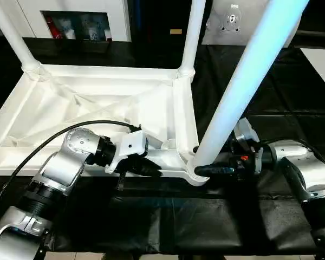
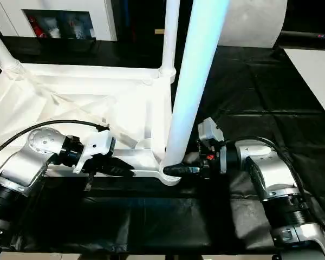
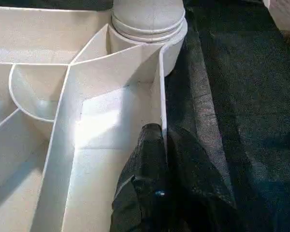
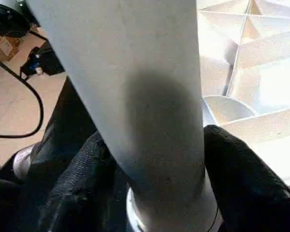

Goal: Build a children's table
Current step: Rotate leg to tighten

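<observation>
The children's table lies upside down on the worktable, its white ribbed top (image 1: 97,103) facing up. Legs stand in the far left (image 1: 11,32) and far right (image 1: 192,32) corner sockets. A third leg (image 1: 244,81) rises, leaning right, from the near right socket (image 1: 197,174). My right gripper (image 4: 154,159) reaches in from the right, its black fingers (image 4: 241,183) clasping the base of this leg on both sides. My left gripper (image 3: 163,137) is shut on the top's thin near rim wall (image 3: 162,87), just left of that corner, with one finger on each side.
A black cloth covers the worktable (image 1: 168,216), with open cloth in front and to the right. A black cable (image 1: 43,141) loops over my left forearm. White cabinets (image 1: 81,16) stand behind. The right wrist view shows floor with a cable and a box (image 4: 5,46).
</observation>
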Controlling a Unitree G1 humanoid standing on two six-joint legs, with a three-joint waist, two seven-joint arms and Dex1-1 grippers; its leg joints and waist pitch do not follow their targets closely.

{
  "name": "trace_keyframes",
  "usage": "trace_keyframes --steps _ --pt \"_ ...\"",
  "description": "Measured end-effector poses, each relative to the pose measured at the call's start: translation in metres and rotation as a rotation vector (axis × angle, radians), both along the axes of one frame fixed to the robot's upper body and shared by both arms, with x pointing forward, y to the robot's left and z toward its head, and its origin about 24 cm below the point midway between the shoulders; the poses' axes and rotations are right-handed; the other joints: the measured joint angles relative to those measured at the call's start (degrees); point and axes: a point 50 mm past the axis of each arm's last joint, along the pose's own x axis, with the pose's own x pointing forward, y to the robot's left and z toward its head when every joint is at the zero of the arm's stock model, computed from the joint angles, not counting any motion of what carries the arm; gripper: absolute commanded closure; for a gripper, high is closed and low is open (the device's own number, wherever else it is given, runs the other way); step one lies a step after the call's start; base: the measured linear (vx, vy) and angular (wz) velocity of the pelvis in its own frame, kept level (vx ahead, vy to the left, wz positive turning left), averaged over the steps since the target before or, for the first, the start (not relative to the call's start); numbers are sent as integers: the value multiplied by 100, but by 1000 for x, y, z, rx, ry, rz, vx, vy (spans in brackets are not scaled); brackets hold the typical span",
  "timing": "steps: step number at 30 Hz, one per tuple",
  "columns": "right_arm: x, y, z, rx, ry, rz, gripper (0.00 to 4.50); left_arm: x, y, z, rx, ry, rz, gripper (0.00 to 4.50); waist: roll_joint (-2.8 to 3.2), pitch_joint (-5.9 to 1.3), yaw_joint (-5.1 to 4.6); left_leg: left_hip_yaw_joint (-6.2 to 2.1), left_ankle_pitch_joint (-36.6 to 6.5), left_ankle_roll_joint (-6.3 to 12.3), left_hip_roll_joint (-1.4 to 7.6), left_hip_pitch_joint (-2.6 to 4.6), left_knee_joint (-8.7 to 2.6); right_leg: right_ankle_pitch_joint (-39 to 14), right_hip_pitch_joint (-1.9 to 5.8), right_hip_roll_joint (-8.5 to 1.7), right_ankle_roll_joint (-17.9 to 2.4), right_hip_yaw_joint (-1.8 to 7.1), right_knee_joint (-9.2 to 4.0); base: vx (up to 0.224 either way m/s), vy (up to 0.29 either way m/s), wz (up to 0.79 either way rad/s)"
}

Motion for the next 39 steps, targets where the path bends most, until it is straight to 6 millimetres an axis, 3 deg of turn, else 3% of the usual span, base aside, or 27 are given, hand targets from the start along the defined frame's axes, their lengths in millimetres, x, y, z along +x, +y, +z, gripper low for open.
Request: trace_keyframes --steps 3,12,16,19,22,27,28,29,37,39 --pt "1 0 1 -1 0 3 233 0 0 0 -1 0 -6 450 -1 -1 4 0 0 0 0 0 0 0 0 0 0 0 0 0 0 0" --pt "2 8 0 18 2 -67 243 2 0 1 -12 -2 29 450 -2 -1 -13 0 2 -3 3 7 0 0 1 2 0 0 5 0 0 0" --pt "15 22 -3 39 -40 -333 245 15 1 0 -36 -39 215 450 -2 0 -138 1 0 -40 2 14 0 -4 2 2 25 1 1 0 0 0" --pt "27 30 -2 58 -54 -551 250 22 -10 -1 -68 -37 339 450 -8 3 -273 6 1 -43 1 14 3 4 0 2 24 5 -4 0 0 0" --pt "38 38 1 73 -44 -769 251 28 -27 -2 -107 -30 454 450 -8 5 -341 7 0 -44 1 14 1 22 -4 2 3 6 -3 0 0 0" --pt "51 47 7 64 -48 -1033 251 38 -54 0 -143 -52 602 450 18 7 -323 7 3 -42 -2 13 -18 21 -4 1 6 6 -9 0 0 0" --pt "51 47 7 62 -54 -1047 196 38 -56 0 -144 -54 604 450 21 5 -314 7 5 -36 -3 14 -27 21 -2 2 6 5 -19 0 0 0" --pt "51 47 7 63 -56 -1048 182 38 -56 1 -144 -55 603 450 21 5 -309 7 14 -21 -3 14 -35 21 -2 2 5 5 -25 0 0 0" --pt "43 46 5 92 -84 -1000 122 37 -53 3 -115 -82 551 450 24 8 -287 7 16 -15 -1 11 -47 19 -8 4 8 2 -33 0 0 0" --pt "39 37 3 96 -91 -923 96 35 -45 4 -97 -97 514 450 20 10 -282 7 16 -15 0 10 -50 17 -9 5 11 1 -34 0 0 0"
